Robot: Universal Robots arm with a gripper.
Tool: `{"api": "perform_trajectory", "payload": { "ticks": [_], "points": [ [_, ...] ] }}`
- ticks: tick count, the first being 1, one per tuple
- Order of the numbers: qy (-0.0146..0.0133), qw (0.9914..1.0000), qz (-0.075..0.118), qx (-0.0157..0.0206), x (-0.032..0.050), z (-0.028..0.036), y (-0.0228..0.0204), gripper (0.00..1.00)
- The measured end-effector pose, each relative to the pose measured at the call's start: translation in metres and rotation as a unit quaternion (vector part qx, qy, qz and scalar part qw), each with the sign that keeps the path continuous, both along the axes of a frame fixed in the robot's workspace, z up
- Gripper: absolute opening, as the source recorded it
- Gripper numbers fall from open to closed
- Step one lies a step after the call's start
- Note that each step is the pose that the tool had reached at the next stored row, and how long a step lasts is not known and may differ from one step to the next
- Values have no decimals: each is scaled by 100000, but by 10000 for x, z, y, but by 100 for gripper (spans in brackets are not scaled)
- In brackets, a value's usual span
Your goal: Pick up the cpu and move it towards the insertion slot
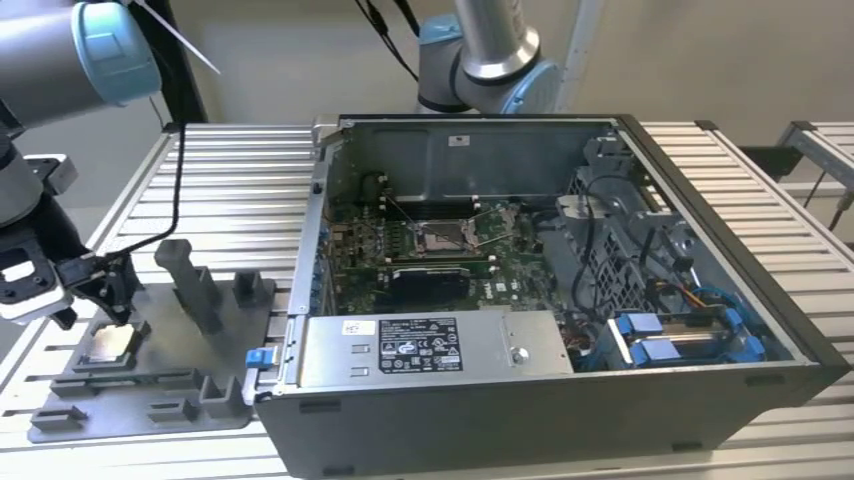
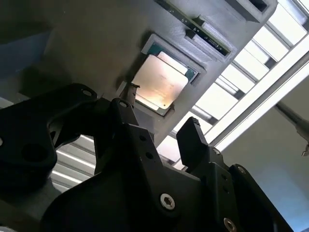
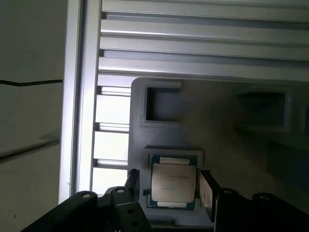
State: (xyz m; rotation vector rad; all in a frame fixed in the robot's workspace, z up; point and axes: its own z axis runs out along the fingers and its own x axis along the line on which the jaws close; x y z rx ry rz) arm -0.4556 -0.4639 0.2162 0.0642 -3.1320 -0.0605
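Ribbed aluminium counter (image 1: 227,170), plain pale wall behind. Open PC case (image 1: 534,420) takes up the middle and the exterior view's right, lid off, green motherboard (image 1: 501,285) exposed, grey power supply (image 1: 427,345) along the near edge. Arm (image 1: 40,50) reaches in over the exterior view's left, well apart from the case. Grey fixture tray (image 1: 160,400) lies on the counter just beside the case, with upright blocks and shallow pockets. Insertion slot (image 1: 441,237) sits mid-board, silver frame, wire levers, nothing seated in it. Claw (image 1: 96,305) hangs low over the tray's far-left pocket. Both wrist views look down past it: claw (image 3: 170,186) (image 2: 161,105) released, one black finger on each side of the cpu (image 3: 173,181), a thin gap visible on both sides, no clamping. Cpu (image 2: 161,79) lies flat in its square tray pocket, pale top up, darker rim showing; same spot in the exterior view (image 1: 110,343), well away from the slot.
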Motion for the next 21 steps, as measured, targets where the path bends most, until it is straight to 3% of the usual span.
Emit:
{"api": "perform_trajectory", "payload": {
  "ticks": [9, 21],
  "points": [
    [1, 100000, -103, -27, 30, -72, -75, 100],
    [-2, 100000, -217, -49, 51, -201, -84, 100]
  ]
}}
